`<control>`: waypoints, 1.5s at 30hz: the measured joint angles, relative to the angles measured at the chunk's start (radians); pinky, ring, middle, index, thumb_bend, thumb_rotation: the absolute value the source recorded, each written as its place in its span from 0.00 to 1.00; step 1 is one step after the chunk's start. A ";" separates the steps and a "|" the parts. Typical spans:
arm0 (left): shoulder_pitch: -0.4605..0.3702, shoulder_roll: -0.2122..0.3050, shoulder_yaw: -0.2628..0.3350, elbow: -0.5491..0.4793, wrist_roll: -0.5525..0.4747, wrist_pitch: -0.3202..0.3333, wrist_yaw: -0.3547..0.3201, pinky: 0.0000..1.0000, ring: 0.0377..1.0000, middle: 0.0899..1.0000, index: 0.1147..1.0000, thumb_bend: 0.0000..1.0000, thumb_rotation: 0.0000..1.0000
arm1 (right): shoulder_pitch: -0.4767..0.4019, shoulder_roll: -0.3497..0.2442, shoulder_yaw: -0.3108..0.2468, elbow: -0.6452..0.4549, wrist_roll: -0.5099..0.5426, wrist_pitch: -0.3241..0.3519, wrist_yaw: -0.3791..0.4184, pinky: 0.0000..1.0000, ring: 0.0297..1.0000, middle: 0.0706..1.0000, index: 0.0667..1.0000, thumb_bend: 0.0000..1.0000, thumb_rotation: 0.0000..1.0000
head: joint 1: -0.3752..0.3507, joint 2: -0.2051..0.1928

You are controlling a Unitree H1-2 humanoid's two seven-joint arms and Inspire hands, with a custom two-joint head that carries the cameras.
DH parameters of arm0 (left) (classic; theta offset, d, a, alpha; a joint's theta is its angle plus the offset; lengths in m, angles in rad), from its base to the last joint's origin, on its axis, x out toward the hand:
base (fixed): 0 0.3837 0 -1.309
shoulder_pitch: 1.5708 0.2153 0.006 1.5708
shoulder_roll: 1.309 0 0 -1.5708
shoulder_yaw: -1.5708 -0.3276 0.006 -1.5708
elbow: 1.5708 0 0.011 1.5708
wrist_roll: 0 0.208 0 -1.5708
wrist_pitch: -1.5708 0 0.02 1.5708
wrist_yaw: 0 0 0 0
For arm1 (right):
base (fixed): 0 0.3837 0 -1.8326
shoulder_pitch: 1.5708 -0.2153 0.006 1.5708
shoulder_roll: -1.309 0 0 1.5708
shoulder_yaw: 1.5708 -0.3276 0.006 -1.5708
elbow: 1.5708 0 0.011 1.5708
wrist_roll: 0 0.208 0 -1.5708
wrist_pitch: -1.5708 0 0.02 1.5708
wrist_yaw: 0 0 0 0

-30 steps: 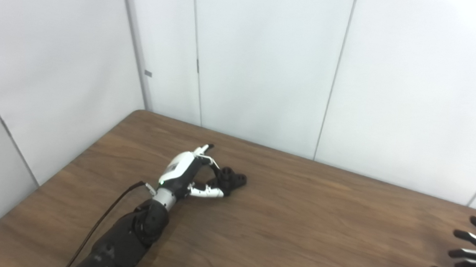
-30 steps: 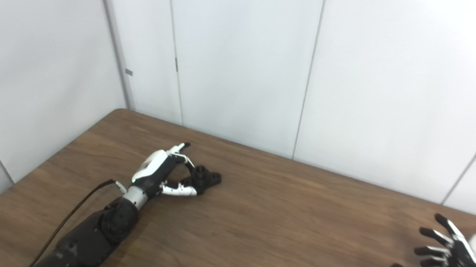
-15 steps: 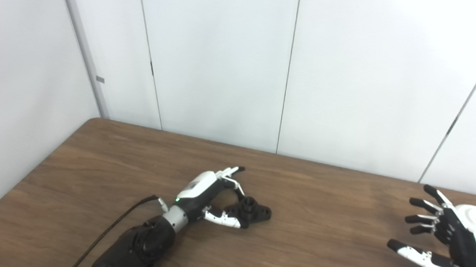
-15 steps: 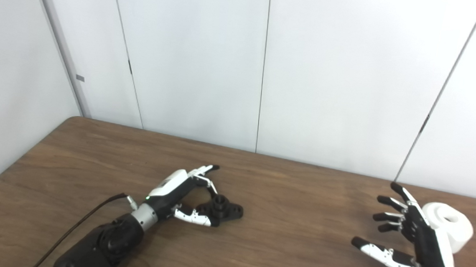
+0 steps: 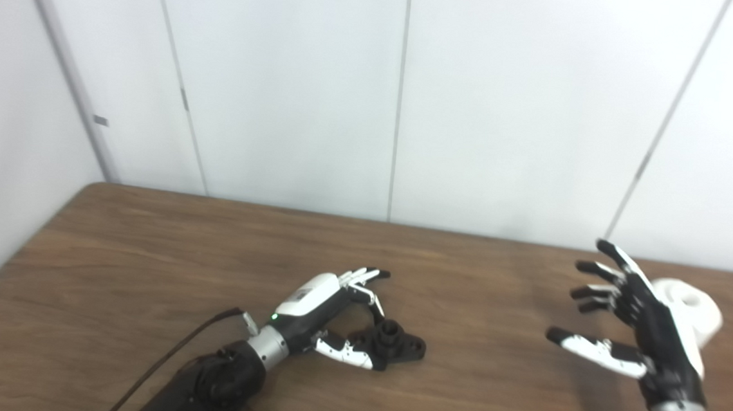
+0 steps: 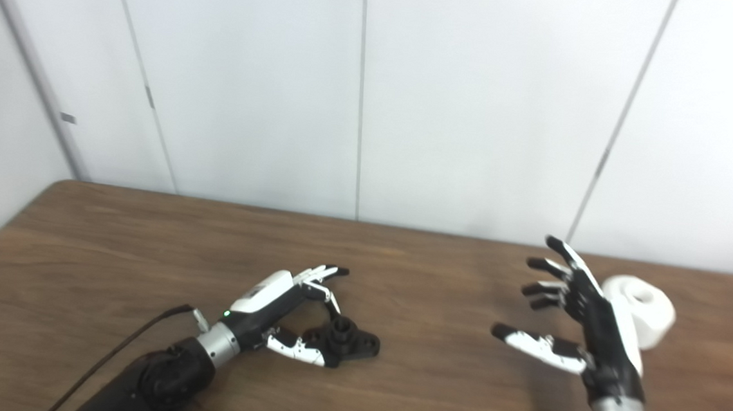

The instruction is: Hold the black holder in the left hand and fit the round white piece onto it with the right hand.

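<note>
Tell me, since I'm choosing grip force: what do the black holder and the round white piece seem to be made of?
Black holder: probably rigid plastic, matte, with a moulded collar and lobes. Round white piece: matte white, soft rounded edges and a central hole; it could be a paper roll or plastic, too blurred to tell.

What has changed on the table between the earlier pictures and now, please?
The camera panned right, bringing the round white piece into view. The right hand, open, rose beside it. The left hand has moved the black holder right and towards the front edge of the table.
</note>
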 measured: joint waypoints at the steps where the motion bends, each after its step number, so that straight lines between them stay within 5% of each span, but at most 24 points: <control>1: -0.004 -0.001 -0.002 0.008 -0.002 -0.006 -0.004 1.00 1.00 0.97 0.41 0.52 0.06 | 0.000 0.000 0.000 0.000 -0.005 0.000 0.000 0.54 0.62 0.76 0.88 0.70 0.24 | -0.003 0.002; 13: -0.052 -0.007 -0.034 0.081 -0.017 -0.021 -0.032 1.00 1.00 0.99 0.41 0.52 0.06 | -0.019 0.005 0.006 0.001 -0.034 0.000 -0.002 0.52 0.61 0.75 0.88 0.69 0.24 | -0.058 0.014; 21: -0.065 0.006 -0.046 0.098 -0.017 -0.031 -0.032 1.00 1.00 0.97 0.41 0.52 0.06 | -0.040 0.004 0.032 0.001 -0.087 0.000 0.000 0.53 0.62 0.74 0.86 0.71 0.24 | -0.210 0.014; 24: -0.061 0.022 -0.047 0.099 -0.030 -0.046 -0.032 1.00 1.00 0.97 0.41 0.52 0.06 | -0.079 -0.025 0.060 -0.002 -0.157 0.015 0.020 0.56 0.65 0.74 0.82 0.73 0.25 | -0.321 -0.006; 25: -0.061 0.026 -0.051 0.099 -0.035 -0.047 -0.032 1.00 1.00 0.97 0.41 0.52 0.06 | -0.098 -0.045 0.071 -0.005 -0.191 0.030 0.032 0.56 0.65 0.75 0.80 0.74 0.26 | -0.416 -0.033; 31: -0.064 0.057 -0.091 0.098 -0.075 -0.047 -0.017 1.00 1.00 0.97 0.42 0.52 0.06 | -0.208 -0.133 0.125 -0.073 -0.446 0.171 0.079 0.52 0.66 0.74 0.78 0.77 0.38 | -0.538 -0.097; 36: -0.070 0.079 -0.138 0.098 -0.104 -0.047 0.012 1.00 1.00 0.97 0.42 0.52 0.05 | -0.271 -0.195 0.155 -0.132 -0.610 0.312 0.195 0.62 0.77 0.86 0.76 0.79 0.38 | -0.658 -0.172; 45: -0.080 0.111 -0.202 0.106 -0.161 -0.048 0.049 1.00 1.00 0.98 0.41 0.52 0.05 | -0.296 -0.286 0.135 -0.179 -0.752 0.440 0.310 0.68 0.84 0.88 0.75 0.78 0.31 | -0.726 -0.212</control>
